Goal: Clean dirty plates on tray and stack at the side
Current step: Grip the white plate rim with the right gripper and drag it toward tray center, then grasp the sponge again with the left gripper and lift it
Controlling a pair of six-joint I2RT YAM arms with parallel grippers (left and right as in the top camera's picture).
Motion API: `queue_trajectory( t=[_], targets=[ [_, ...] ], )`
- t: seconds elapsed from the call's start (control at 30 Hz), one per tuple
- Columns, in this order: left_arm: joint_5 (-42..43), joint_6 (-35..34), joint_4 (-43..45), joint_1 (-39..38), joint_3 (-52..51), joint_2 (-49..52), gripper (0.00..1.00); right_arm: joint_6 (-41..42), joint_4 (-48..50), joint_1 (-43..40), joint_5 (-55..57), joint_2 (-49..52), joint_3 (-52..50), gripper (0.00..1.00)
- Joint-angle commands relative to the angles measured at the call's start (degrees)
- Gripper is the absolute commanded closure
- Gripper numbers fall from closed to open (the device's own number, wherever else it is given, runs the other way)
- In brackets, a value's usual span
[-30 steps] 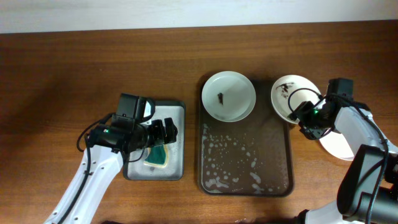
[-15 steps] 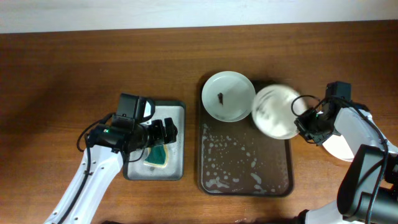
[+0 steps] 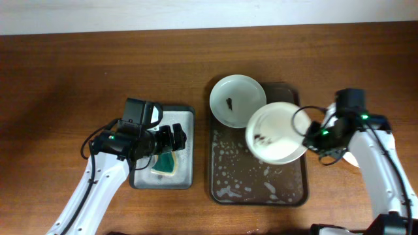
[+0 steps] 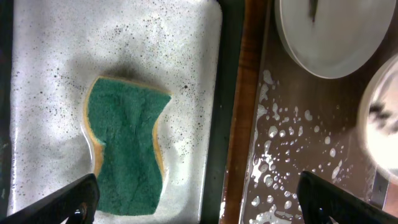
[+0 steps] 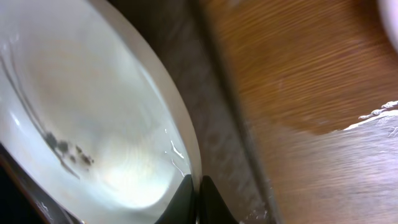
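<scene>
A wet brown tray (image 3: pixel 287 183) lies at the centre of the table. One white plate (image 3: pixel 238 100) with a dark speck sits at its far left corner, also seen in the left wrist view (image 4: pixel 336 34). A second dirty plate (image 3: pixel 277 132) hangs tilted over the tray, with my right gripper (image 3: pixel 307 134) shut on its right rim. The right wrist view shows that plate (image 5: pixel 81 124) with dark crumbs and the gripper (image 5: pixel 198 199) pinching its edge. My left gripper (image 3: pixel 175 138) stands open above a green sponge (image 4: pixel 124 155), its fingers (image 4: pixel 68 202) wide apart and holding nothing.
The sponge lies in a wet metal tray (image 3: pixel 183 114) left of the brown tray. A white plate (image 3: pixel 353 156) rests on the table at the far right, mostly hidden by my right arm. Soap foam speckles the brown tray's floor (image 4: pixel 292 143).
My right gripper shut on the dirty plate's rim and carried it left from the table beside the tray to above the tray. The left arm has not moved.
</scene>
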Motion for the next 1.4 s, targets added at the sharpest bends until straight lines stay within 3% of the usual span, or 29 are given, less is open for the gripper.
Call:
queue_trajectory(
  t=[0.0,0.13,0.17,0.2,0.27,0.4,0.5,0.7,0.83,0.9,0.93,0.97,1.03,1.17,1.2,1.23,1.37],
  targets=[
    [0.44,0.48,0.11,0.35,-0.07,-0.66,0.0,0.17,0.94,7.1,0.33,0.17,-5.31,0.96],
    [0.44,0.48,0.11,0.35,-0.07,-0.66,0.0,8.59,7.54,10.25,1.33,0.17,-12.85,0.96],
    [0.44,0.48,0.11,0.35,-0.07,-0.66,0.0,8.87,8.04,10.19,1.4,0.15,-13.31,0.84],
    [0.44,0.48,0.11,0.35,-0.07,-0.66,0.01,7.65,8.09,10.19,1.44,-0.07,-12.79,0.74],
    [0.42,0.46,0.13,0.35,-0.07,-0.66,0.0,1.77,7.61,10.21,2.25,-1.97,-9.64,0.69],
    [0.48,0.46,0.11,0.35,-0.07,-0.66,0.01,-9.25,4.96,10.21,1.75,-8.72,-2.01,0.67],
    [-1.42,0.48,0.07,0.31,-0.09,-0.46,0.0,-10.91,4.0,10.21,0.55,-15.58,0.09,0.68],
    [-18.43,0.46,3.02,-1.18,-7.69,1.25,0.39,-10.69,-0.13,10.21,-0.2,-20.24,0.07,0.67],
    [-12.24,0.46,10.14,-1.33,-15.91,6.27,0.4,-10.64,-1.9,10.21,-0.35,-19.76,0.02,0.67],
    [-10.12,0.44,12.79,-1.33,-17.66,8.39,0.46,-10.62,-1.86,10.21,-0.37,-19.76,0.0,0.67],
    [-8.33,0.46,13.97,-1.33,-17.92,9.44,0.52,-10.62,-1.88,10.21,-0.37,-19.76,0.0,0.67],
    [-7.08,0.44,14.91,-1.33,-17.92,10.67,0.66,-10.49,-1.88,10.21,-0.37,-19.76,0.0,0.67],
    [-7.08,0.13,16.44,-1.27,-17.92,12.22,1.0,-9.2,-1.88,10.21,-0.37,-19.76,0.0,0.67],
    [-7.04,-0.37,14.49,-1.27,-15.69,12.22,1.0,-9.16,-2.14,10.21,-1.2,-19.76,0.0,0.68],
    [-7.04,-0.37,12.11,-1.27,-13.88,12.22,0.86,-9.14,-2.14,10.21,-1.2,-19.76,0.0,0.68],
    [-7.06,-0.35,9.31,-1.27,-11.67,12.22,0.81,-9.16,-2.14,10.21,-1.2,-19.76,0.0,0.68],
    [-7.1,3.56,1.03,-1.27,-2.43,12.22,0.46,-9.16,-2.12,10.21,-1.2,-19.76,0.0,0.68]
  ],
)
